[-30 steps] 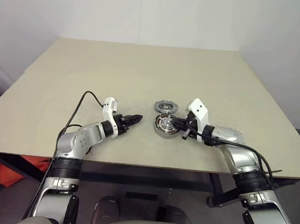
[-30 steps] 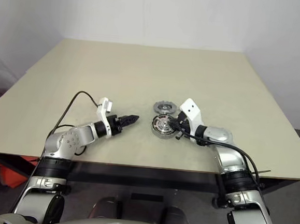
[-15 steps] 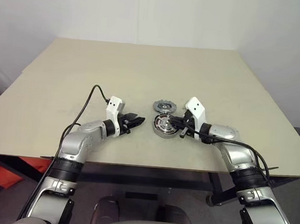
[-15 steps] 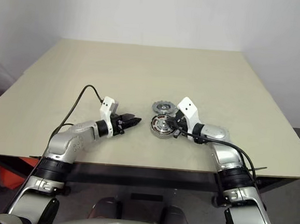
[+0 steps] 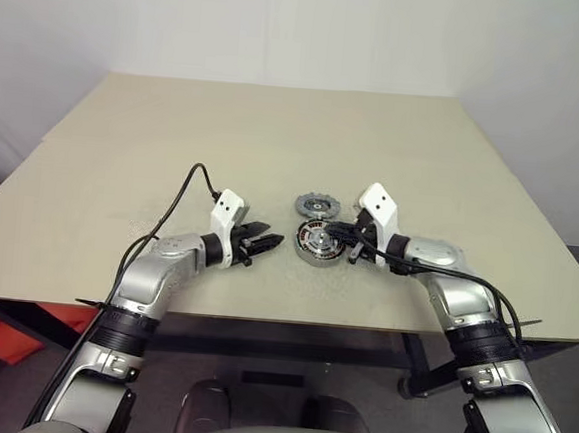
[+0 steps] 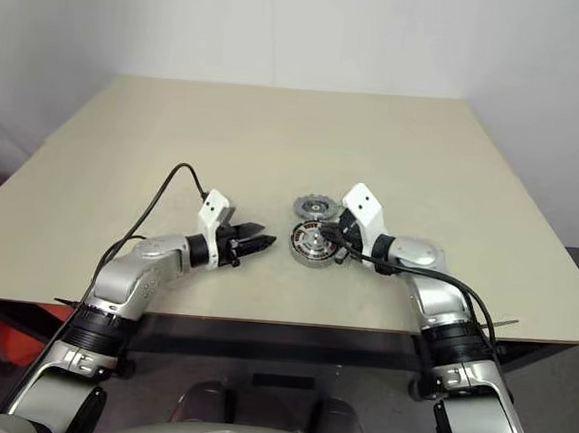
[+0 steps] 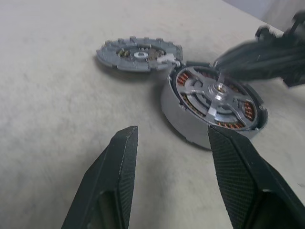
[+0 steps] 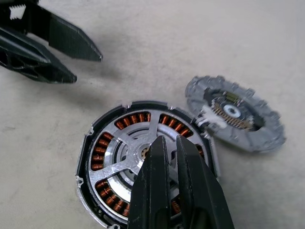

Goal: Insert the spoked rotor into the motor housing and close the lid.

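Beige counter [image 5: 276, 135] against a white wall. Near its front edge, motor housing [image 5: 316, 245] with copper windings, spoked rotor [image 8: 138, 155] already seated inside. Lid [image 5: 315, 207] flat just beyond, touching the housing's far rim. Right tool [image 8: 164, 143] clenched, tips over the rotor's hub. Left tool [image 7: 171, 138] released, empty, just left of the housing.
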Available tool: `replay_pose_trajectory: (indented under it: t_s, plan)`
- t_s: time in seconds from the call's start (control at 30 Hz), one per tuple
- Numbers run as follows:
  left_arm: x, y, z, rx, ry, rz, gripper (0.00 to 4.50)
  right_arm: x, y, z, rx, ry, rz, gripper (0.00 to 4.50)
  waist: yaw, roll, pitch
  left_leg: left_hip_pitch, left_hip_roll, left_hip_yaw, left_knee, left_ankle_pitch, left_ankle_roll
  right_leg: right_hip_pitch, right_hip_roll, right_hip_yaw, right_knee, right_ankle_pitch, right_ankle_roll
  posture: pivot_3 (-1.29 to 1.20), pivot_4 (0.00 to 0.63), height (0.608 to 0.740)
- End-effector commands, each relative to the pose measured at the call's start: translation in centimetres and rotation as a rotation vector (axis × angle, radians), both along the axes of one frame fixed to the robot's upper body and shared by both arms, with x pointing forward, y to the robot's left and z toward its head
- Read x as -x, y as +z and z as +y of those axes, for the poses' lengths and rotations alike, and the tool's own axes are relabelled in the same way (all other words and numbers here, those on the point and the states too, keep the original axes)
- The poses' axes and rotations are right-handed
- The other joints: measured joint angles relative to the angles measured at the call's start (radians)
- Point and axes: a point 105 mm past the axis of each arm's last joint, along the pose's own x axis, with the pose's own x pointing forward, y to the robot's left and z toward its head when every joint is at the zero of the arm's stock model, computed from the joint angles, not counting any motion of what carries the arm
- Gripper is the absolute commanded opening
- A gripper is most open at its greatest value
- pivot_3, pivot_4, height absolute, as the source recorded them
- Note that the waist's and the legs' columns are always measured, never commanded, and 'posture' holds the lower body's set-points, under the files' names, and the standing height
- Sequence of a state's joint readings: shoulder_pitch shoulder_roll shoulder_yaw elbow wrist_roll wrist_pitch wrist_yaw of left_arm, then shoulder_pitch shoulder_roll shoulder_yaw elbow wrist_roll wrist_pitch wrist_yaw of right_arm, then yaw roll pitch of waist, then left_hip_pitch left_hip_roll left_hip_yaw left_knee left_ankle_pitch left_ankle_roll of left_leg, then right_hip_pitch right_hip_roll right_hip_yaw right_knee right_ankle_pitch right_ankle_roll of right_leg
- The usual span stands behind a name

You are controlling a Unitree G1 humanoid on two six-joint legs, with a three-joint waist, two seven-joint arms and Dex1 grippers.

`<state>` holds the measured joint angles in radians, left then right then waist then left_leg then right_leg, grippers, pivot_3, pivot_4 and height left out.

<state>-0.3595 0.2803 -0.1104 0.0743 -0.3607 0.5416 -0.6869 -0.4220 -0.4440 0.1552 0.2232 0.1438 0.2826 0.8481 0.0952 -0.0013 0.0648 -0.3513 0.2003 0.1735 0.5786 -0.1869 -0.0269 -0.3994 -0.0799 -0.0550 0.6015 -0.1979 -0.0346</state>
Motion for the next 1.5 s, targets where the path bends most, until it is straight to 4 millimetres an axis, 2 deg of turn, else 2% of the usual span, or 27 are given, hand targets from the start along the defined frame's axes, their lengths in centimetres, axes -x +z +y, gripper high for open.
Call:
replay_pose_trajectory:
  t_s: [0.03,0.17,0.27,0.43,0.57,0.67,0.73,1.03,1.2,1.37,1.5]
  plan:
    - [-1.1,1.9,0.0,0.001,0.029,-0.104,2.46,-0.8,0.2,-0.7,0.037,-0.034,-0.047,0.34,0.0,0.0,0.0,0.0,0.0,0.0,0.0,0.0,0.0,0.0,0.0,0.0,0.0,0.0,0.0,0.0,0.0,0.74]
    - [-1.4,2.5,0.0,0.006,0.037,-0.141,2.46,-1.6,2.6,-1.3,0.076,-0.007,-0.149,0.34,0.0,0.0,0.0,0.001,0.0,0.0,0.0,0.0,0.0,0.0,0.0,0.0,0.001,0.0,0.0,0.0,0.0,0.74]
    - [-1.5,2.6,-0.3,-0.004,0.034,-0.163,2.46,-1.3,4.4,-1.4,0.126,0.08,-0.194,0.34,0.0,0.0,0.0,0.0,0.0,0.0,0.001,0.0,0.0,0.0,0.0,0.001,0.001,0.0,0.0,0.0,0.0,0.74]
    - [-1.6,2.7,-0.7,-0.001,0.04,-0.182,2.46,-0.4,4.7,-3.6,0.453,0.26,-0.243,0.34,0.002,0.0,0.0,-0.002,0.0,0.0,0.001,0.0,0.0,-0.001,0.0,0.001,0.001,0.002,-0.004,0.0,0.0,0.74]
    - [-1.6,2.8,-0.7,0.012,0.045,-0.183,2.46,0.4,4.7,-5.3,0.649,0.422,-0.232,0.34,0.002,0.0,0.0,-0.002,0.0,0.0,0.001,0.0,0.001,-0.002,0.0,0.001,0.001,0.003,-0.005,0.0,0.0,0.74]
    - [-1.6,2.7,-1.0,0.017,0.03,-0.174,2.46,-0.2,4.7,-5.8,0.768,0.502,-0.265,1.21,-0.003,0.0,0.0,-0.002,0.0,0.001,0.002,0.0,0.001,-0.002,0.0,0.001,0.002,0.002,-0.004,0.0,0.0,0.74]
    - [-1.5,2.6,-1.1,0.017,0.024,-0.169,2.46,-0.9,4.6,-5.7,0.818,0.519,-0.3,1.84,-0.003,0.0,0.0,-0.001,0.001,0.001,0.003,0.0,0.001,-0.003,0.0,0.001,0.004,0.0,0.0,0.0,0.0,0.74]
    - [-1.4,2.4,-1.1,0.018,0.024,-0.156,2.46,0.5,3.8,-2.6,0.899,0.808,-0.397,1.84,-0.002,0.0,0.0,-0.004,0.001,0.001,0.004,-0.001,0.002,-0.004,0.0,0.001,0.004,0.004,-0.008,0.0,0.0,0.74]
    - [-1.4,2.3,-1.0,0.016,0.03,-0.15,2.46,0.0,4.3,-1.3,0.91,0.852,-0.445,1.84,-0.003,0.0,0.0,-0.007,0.001,0.001,0.006,-0.001,0.002,-0.007,0.0,0.0,0.005,0.004,-0.009,0.0,0.0,0.74]
    - [-1.1,2.1,-0.9,0.016,0.033,-0.145,2.46,-0.5,5.1,-1.1,0.912,0.844,-0.472,1.84,-0.002,0.0,0.0,-0.008,0.002,0.0,0.009,-0.001,0.002,-0.007,0.0,0.0,0.006,0.004,-0.009,0.0,0.0,0.74]
    - [-1.0,1.9,-0.9,0.013,0.037,-0.142,2.46,-0.3,4.5,-0.9,0.901,0.861,-0.456,1.84,-0.002,0.0,0.0,-0.011,0.003,0.0,0.013,-0.003,0.005,-0.007,0.0,0.0,0.006,0.005,-0.009,0.0,0.0,0.74]
